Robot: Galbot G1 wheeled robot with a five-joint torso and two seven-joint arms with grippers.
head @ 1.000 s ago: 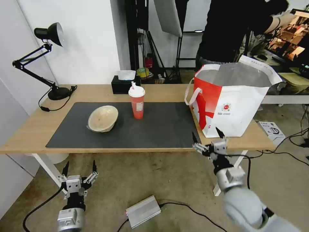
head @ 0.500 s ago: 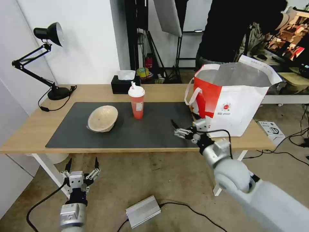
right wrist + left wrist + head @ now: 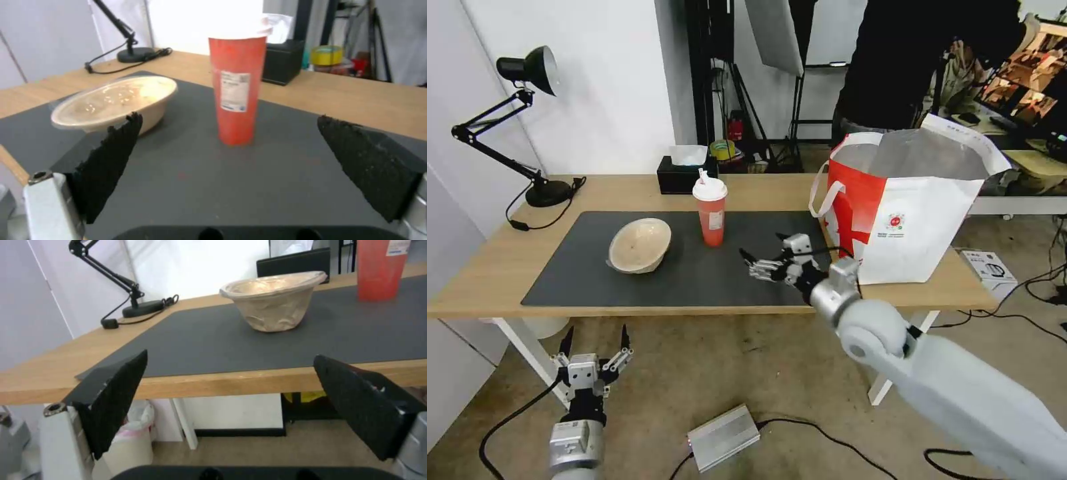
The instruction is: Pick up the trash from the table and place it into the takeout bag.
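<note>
- The left gripper (image 3: 594,341) is held level in front of the tabletop's near edge, at about the tabletop's height and over the floor, its fingers spread wide and holding nothing; its arm is cut off by the bottom of the head view.
- A silver box (image 3: 724,437) with a black cable lies on the floor between the two arms.
- The right gripper (image 3: 762,255) is out over the near right part of the dark grey mat (image 3: 747,267), fingers wide apart and empty, pointing toward the cup; the grey arm behind it covers part of the tabletop's near edge and a white leg.
- In the right wrist view the red drink cup (image 3: 236,90) stands upright on the mat between the two black fingers (image 3: 109,160), apart from both; its lid is washed out against the bright wall and the straw cannot be made out there.
- The beige bowl (image 3: 640,245) sits on the mat to the left of the cup, tilted, with its opening turned up and toward the robot.
- The takeout bag (image 3: 907,213) stands open at the right end of the light-wood tabletop (image 3: 494,267), just beside the mat; its foil lining shows but what lies inside is hidden by its walls.
- A black tissue box (image 3: 684,175) sits at the far edge behind the cup, and a black desk lamp (image 3: 527,120) stands at the far left corner.
</note>
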